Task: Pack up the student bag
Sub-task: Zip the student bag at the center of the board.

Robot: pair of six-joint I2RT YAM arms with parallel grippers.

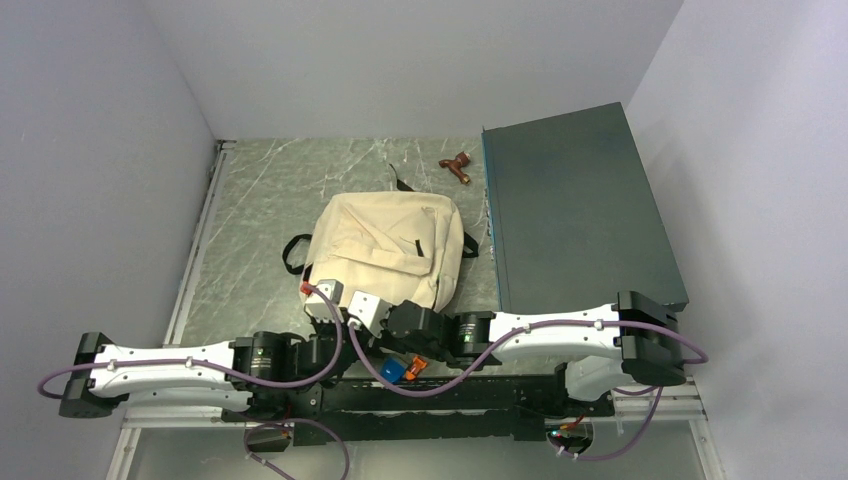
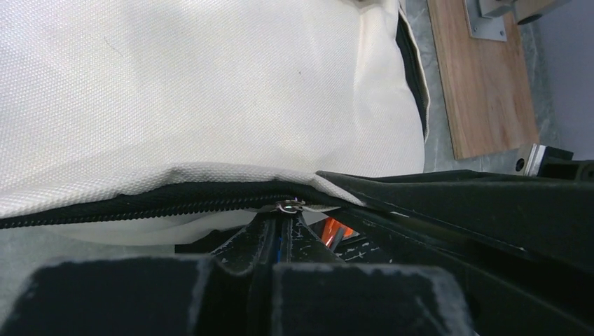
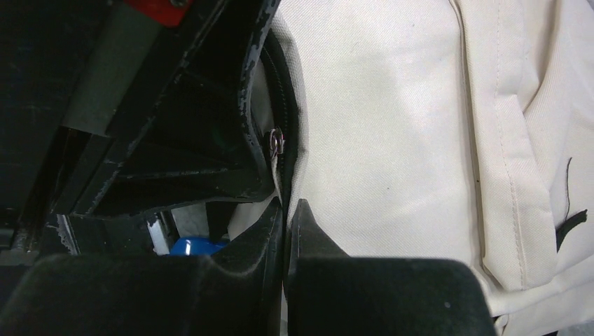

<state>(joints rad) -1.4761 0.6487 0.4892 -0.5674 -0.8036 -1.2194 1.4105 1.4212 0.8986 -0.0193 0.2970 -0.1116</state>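
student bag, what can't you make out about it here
Top view: near edge of the student bag, under the arms.
Left wrist: whether the left gripper really pinches the zipper pull; its tips cover it.
Right wrist: bag's inside, in shadow.
Top view: brown object, too small to identify.

Left tool (image 2: 284, 218) and right tool (image 3: 286, 213) sit close together, each with jaws pressed tight.

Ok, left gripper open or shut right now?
Shut. The left gripper's fingers meet at the student bag's zipper pull; pinched or not, cannot tell.
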